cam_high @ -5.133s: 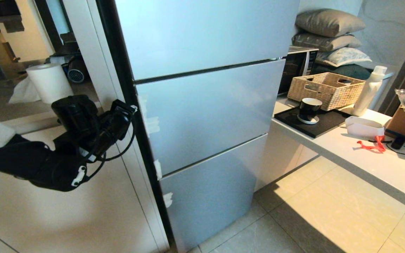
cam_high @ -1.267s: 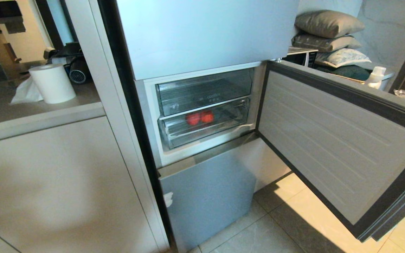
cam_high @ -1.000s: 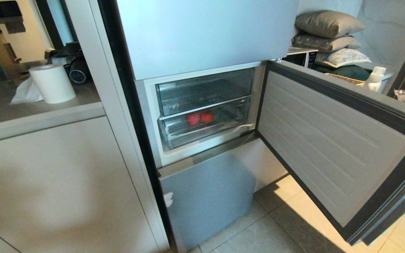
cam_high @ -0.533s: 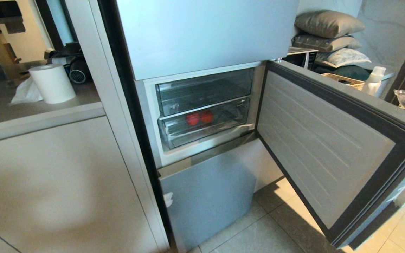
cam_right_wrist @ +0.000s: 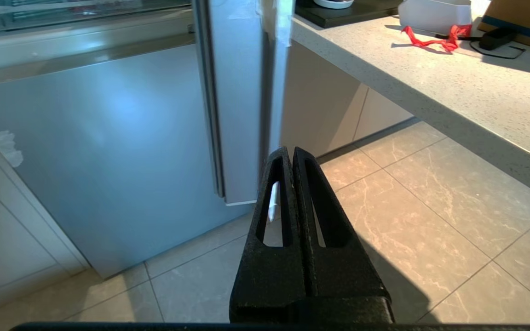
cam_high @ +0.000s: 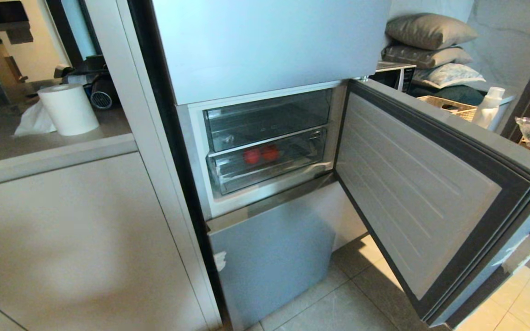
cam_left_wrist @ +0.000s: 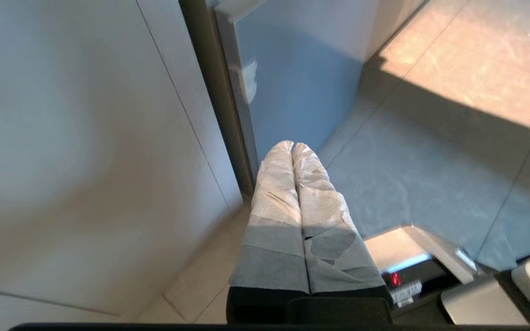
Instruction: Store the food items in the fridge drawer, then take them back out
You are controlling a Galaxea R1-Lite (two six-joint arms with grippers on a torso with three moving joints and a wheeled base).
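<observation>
While both tools sit closed and empty, well above the floor | left tool [cam_left_wrist: 292, 146], right tool [cam_right_wrist: 291, 151] | food items [cam_high: 260, 154] inside pushed-in fridge drawer [cam_high: 269, 177] | risk: fridge door [cam_high: 426, 193] swinging into a rising arm; drawer lip blocks reach.

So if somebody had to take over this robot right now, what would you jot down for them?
Left hand: shut, empty, well above the floor by the fridge's bottom door.
Right hand: shut, empty, by the open door's edge.
Middle fridge door stands open. Two red food items sit in the lower clear fridge drawer, which is pushed in.
Done: door open, food stored.
Left: pull the drawer out and take the food back out.
</observation>
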